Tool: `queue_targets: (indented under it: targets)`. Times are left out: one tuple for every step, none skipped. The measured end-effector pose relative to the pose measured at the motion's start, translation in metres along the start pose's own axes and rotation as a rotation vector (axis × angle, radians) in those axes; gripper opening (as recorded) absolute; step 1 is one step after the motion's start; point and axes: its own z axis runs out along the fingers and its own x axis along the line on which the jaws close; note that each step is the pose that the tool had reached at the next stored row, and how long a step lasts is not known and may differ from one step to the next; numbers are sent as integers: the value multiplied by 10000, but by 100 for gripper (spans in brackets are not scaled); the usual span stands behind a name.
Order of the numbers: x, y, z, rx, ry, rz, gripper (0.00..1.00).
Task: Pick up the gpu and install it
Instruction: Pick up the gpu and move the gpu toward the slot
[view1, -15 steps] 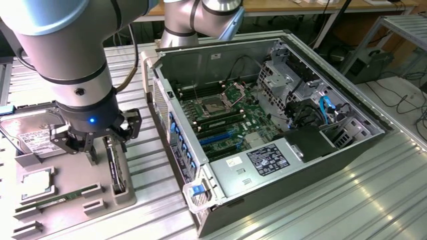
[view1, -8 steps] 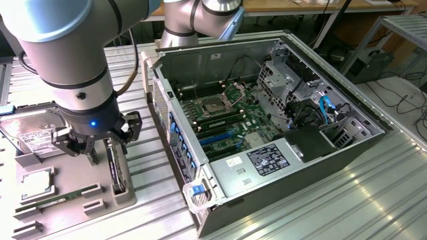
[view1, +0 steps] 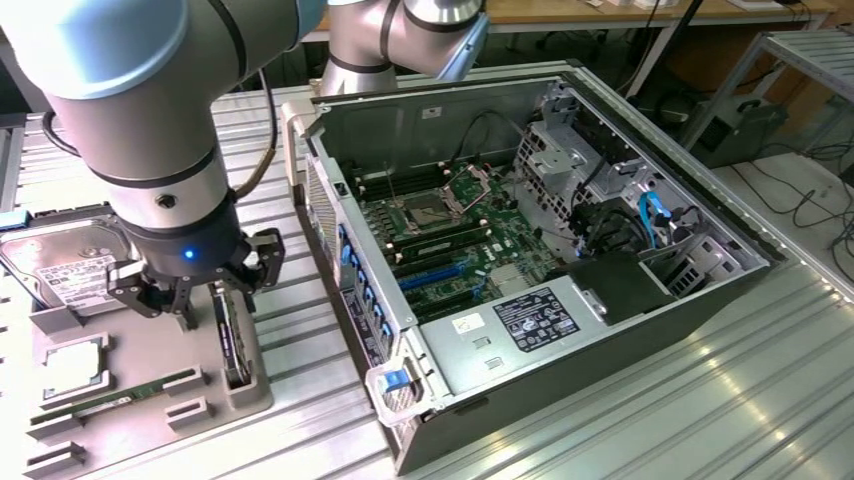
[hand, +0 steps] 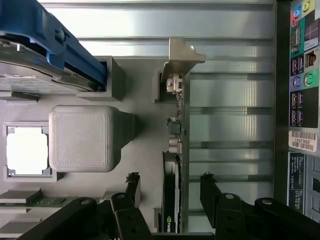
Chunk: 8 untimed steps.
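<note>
The 2 fingers stand apart, 1 on either side of the gpu. A gray holder keeps it on edge, probably so its flat faces meet the fingers.

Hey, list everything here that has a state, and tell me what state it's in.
gpu: upright on edge in the tray, not gripped.
gripper: open, straddling the gpu.
computer case: lying down, side open.
hard drive: seated in the tray.

The gpu was a thin dark card with a silver bracket at one end. It stood on its long edge in a slot of the grey holder, not yet lifted.
</note>
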Motion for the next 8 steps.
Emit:
queue_targets:
  targets:
    - [0, -1, 15, 1, 8, 0, 60]
    - [0, -2, 37, 1, 17, 1, 60]
    - [0, -2, 47, 1, 21, 1, 60]
    - [0, -2, 52, 1, 22, 1, 60]
    - [0, -3, 58, 1, 21, 1, 60]
    - [1, -3, 67, 0, 21, 1, 60]
    - [1, -3, 76, 0, 20, 1, 60]
    - [0, -4, 87, 0, 16, 1, 60]
